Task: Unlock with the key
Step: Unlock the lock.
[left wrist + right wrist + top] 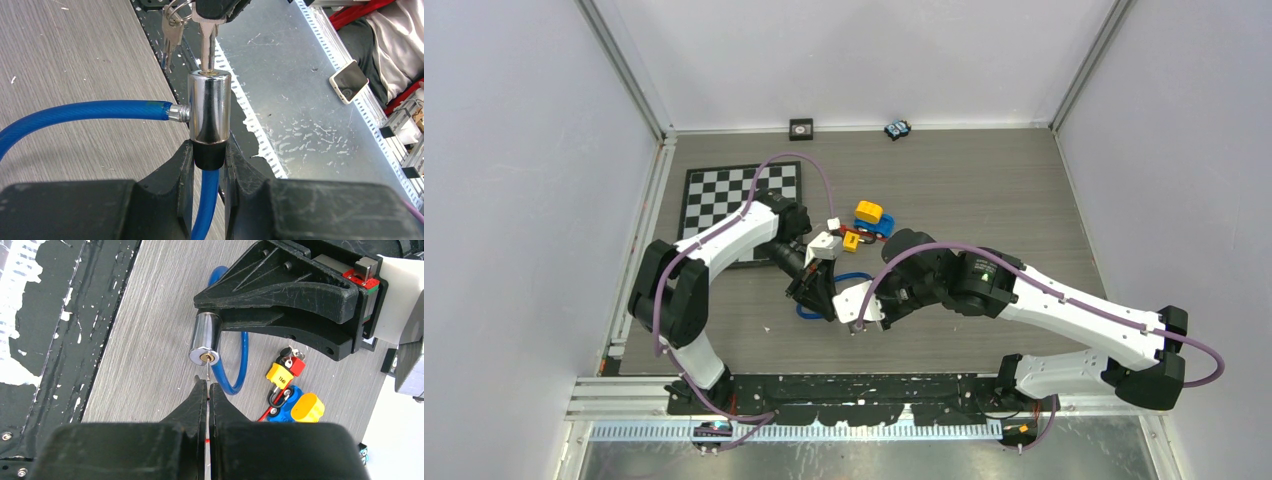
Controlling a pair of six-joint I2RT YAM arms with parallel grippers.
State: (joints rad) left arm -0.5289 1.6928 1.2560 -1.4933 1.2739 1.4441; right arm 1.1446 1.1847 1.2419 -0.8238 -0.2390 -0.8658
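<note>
Silver key point(207, 47) meets the keyhole of the chrome lock cylinder point(209, 107) on its blue cable point(75, 112).

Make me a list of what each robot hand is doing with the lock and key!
Left gripper: shut on the lock, at its black end
Right gripper: shut on the key
Key: tip at the keyhole, mostly outside
Cable: blue, joined to the lock's side
Spare keys: dangling on a ring beside the key
Padlocks: colourful, lying on the table

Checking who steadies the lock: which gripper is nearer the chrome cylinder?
Left. The left gripper clamps the chrome cylinder at its black base; the right gripper sits off its keyhole end, pinching the key.
</note>
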